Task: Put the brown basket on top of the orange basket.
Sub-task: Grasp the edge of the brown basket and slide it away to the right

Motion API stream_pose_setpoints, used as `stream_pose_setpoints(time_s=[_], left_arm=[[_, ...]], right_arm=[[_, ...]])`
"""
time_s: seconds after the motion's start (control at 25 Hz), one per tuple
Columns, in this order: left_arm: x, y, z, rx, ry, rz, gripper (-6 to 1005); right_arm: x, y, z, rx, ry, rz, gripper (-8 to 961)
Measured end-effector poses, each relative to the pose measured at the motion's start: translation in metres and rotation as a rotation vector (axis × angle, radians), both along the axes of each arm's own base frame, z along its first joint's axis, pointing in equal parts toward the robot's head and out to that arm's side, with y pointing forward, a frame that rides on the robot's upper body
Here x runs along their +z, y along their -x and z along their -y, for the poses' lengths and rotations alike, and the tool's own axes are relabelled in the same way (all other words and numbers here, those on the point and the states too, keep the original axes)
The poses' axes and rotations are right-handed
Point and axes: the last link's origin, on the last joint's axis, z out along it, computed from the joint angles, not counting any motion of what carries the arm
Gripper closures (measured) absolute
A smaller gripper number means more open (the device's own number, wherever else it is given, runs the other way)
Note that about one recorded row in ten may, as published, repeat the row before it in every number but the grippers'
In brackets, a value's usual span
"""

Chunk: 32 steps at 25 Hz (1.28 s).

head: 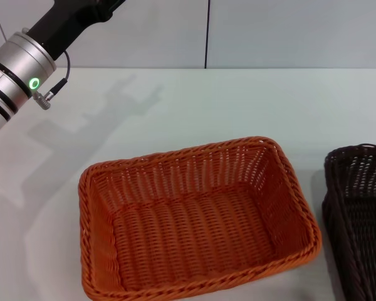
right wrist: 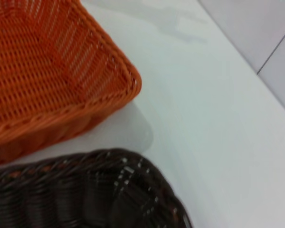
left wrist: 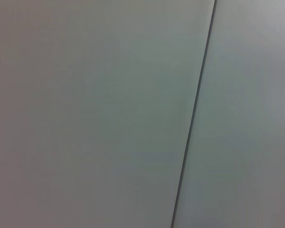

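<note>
Two baskets sitting side by side on the white table (head: 238, 100), neither stacked.

The orange basket (head: 194, 219) is lying at centre; the brown basket (head: 360, 213) is resting at its 3 o'clock, just beside it, a strip of table showing between them. The left arm (head: 22, 59) is hanging raised at 10 o'clock. Grip state: left open, going by its forked shadow; the right gripper isn't showing, so right: cannot tell. The grey wall (left wrist: 85, 114) is filling the left wrist view.

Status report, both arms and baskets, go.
Left arm raised over the table's far left. Right pincer unseen, its camera above the brown basket. Brown basket beside the orange basket, not stacked. Nothing between them.
</note>
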Motion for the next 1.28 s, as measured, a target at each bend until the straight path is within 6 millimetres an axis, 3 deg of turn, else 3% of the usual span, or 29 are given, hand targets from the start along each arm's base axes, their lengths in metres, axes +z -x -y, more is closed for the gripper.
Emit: stream_pose_setpoints(time_s=[0.52, 0.72, 0.96, 1.28], left_arm=[[-0.001, -0.001, -0.002, 0.005, 0.003, -0.001, 172], [-0.001, 0.0, -0.002, 0.012, 0.003, -0.004, 172], [-0.001, 0.0, -0.002, 0.015, 0.003, -0.005, 172], [-0.004, 0.007, 0.0, 0.035, 0.006, -0.009, 172]], right_arm=[[-0.023, -0.016, -0.003, -0.038, 0.096, 0.04, 366], [-0.026, -0.018, -0.001, -0.045, 0.116, 0.053, 415], [-0.026, -0.021, 0.001, -0.053, 0.13, 0.071, 587], [-0.022, -0.028, 0.012, -0.081, 0.179, 0.098, 625]])
